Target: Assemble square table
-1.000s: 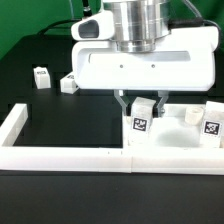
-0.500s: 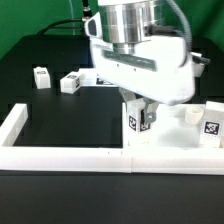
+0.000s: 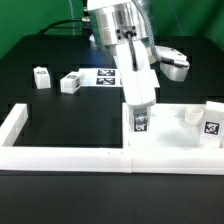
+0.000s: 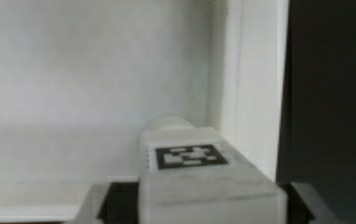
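Near the tabletop [image 3: 176,136] edge: my fingers [image 3: 138,106] clamp the leg block [image 3: 140,122], upright.
Doing it well: keep it plumb, turn evenly, never let it tilt.

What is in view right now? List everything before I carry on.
square tabletop: one, white, exterior view's front right.
held leg block: one, white, tagged, at the tabletop's left edge in the exterior view.
loose leg blocks: two, white, tagged, exterior view's far left.
tagged block: one, white, tabletop's right edge.
small stub: one, white, on the tabletop; too small to identify.
marker board: one, white with black tags, flat at the back.
border wall: one, white, along front and left.
table: one, black.
arm: one, silver and white.
gripper: one, closed on the held leg block.
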{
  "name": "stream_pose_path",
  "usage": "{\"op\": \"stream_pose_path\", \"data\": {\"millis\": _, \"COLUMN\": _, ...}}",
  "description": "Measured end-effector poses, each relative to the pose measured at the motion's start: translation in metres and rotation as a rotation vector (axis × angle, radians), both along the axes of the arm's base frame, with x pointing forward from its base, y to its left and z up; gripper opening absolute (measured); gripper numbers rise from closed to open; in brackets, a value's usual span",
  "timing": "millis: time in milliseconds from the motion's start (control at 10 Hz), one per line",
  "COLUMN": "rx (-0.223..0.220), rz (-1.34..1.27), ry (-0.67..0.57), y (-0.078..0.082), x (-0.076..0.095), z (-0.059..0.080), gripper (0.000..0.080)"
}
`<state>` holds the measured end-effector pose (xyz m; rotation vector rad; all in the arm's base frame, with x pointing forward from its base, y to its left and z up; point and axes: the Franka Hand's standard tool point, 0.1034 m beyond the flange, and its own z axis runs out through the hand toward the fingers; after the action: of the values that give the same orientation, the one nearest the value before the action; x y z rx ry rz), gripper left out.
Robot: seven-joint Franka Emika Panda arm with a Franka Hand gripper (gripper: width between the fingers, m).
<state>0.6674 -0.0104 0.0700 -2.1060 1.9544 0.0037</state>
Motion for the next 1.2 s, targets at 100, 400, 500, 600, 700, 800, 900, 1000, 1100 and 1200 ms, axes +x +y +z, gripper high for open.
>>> {"op": "stream_pose_path", "data": {"millis": 100, "rx": -0.062, "rz": 0.201, "ry": -0.033, "y": -0.0011, "x": 0.0014, "z": 0.0011, "gripper": 0.0402}}
{"op": "stream_pose_path", "data": {"millis": 400, "rx": -0.148, "rz": 0.615, "ry": -0.071, "y": 0.0016, "x": -0.0003, "z": 0.0009, "gripper": 0.0615}}
{"op": "stream_pose_path", "data": {"millis": 500, "rx": -0.158, "rz": 0.675, "ry": -0.081, "y": 0.0012, "x": -0.0004, "z": 0.0006, "gripper": 0.0643}}
{"op": "stream_pose_path", "data": {"millis": 600, "rx": -0.165, "rz": 0.718, "ry": -0.089, "y": 0.0012, "x": -0.0005, "z": 0.0005, "gripper": 0.0648}}
{"op": "stream_pose_path", "data": {"millis": 700, "rx": -0.179, "rz": 0.806, "ry": -0.104, "y": 0.0012, "x": -0.0005, "z": 0.0004, "gripper": 0.0648}}
{"op": "stream_pose_path", "data": {"millis": 800, "rx": -0.236, "rz": 1.015, "ry": -0.136, "y": 0.0014, "x": 0.0010, "z": 0.0005, "gripper": 0.0649}}
{"op": "stream_pose_path", "data": {"millis": 900, "rx": -0.274, "rz": 1.165, "ry": -0.171, "y": 0.0025, "x": 0.0033, "z": -0.0010, "gripper": 0.0649}}
{"op": "stream_pose_path", "data": {"millis": 1000, "rx": -0.271, "rz": 1.142, "ry": -0.167, "y": 0.0019, "x": 0.0033, "z": -0.0010, "gripper": 0.0649}}
{"op": "stream_pose_path", "data": {"millis": 1100, "rx": -0.270, "rz": 1.132, "ry": -0.165, "y": 0.0020, "x": 0.0033, "z": -0.0010, "gripper": 0.0649}}
{"op": "stream_pose_path", "data": {"millis": 1200, "rx": -0.267, "rz": 1.113, "ry": -0.162, "y": 0.0021, "x": 0.0033, "z": -0.0011, "gripper": 0.0561}}
